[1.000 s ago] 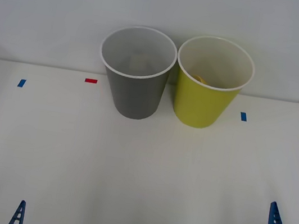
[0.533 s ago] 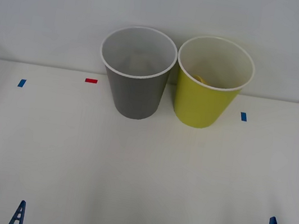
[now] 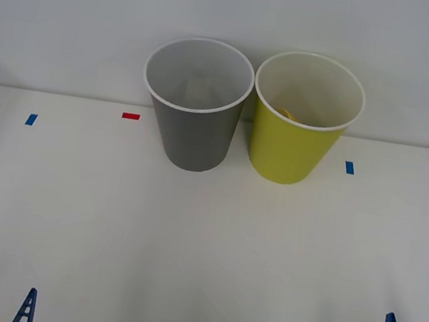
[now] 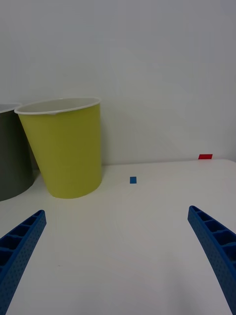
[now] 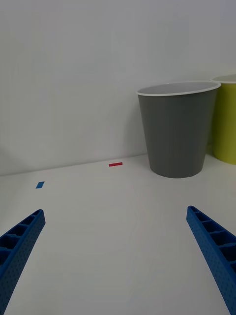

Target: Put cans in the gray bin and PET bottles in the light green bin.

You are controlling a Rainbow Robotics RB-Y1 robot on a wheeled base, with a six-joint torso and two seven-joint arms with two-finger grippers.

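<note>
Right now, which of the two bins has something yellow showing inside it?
The light green bin, on the robot's right; a yellow object shows inside it.

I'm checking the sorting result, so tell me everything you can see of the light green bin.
The round, tapered yellow-green bin with its white rim and pale inside looks like smooth plastic. It stands upright at the far side of the white table, near the wall, to the robot's right of the same-sized dark gray bin, close beside it. A bit of yellow shows low inside; what it is cannot be told.
</note>
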